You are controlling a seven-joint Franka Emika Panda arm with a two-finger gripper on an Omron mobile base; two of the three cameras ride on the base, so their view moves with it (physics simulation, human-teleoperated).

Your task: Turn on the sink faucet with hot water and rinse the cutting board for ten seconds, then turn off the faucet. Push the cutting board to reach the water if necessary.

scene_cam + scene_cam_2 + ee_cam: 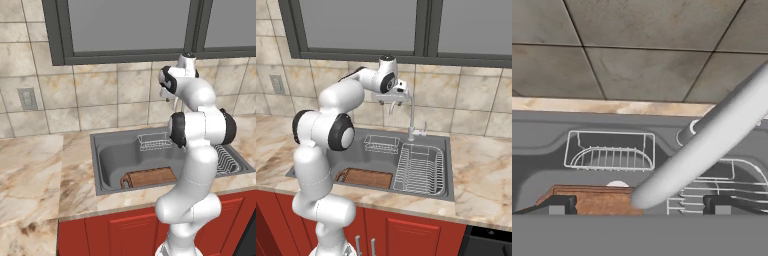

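Faucet spout (707, 150) runs diagonally right past the hand camera, big and blurred, its tip hanging between the two finger tips. Gripper (637, 205) is spread wide — both tips sit well apart with nothing clamped between them. From the right base view the gripper (391, 102) hangs high over the back of the sink (448, 192), just beside the top of the faucet (411, 115) arch; touching or not, can't tell. Cutting board (365, 178) lies flat on the basin floor at the front left, rounded handle end pointing left. Small wire basket (382, 144) sits at the back of the basin, larger wire dish rack (421, 170) fills the right side — board touches neither. Left base view: board (150, 177) near the front wall of the sink (95, 150).
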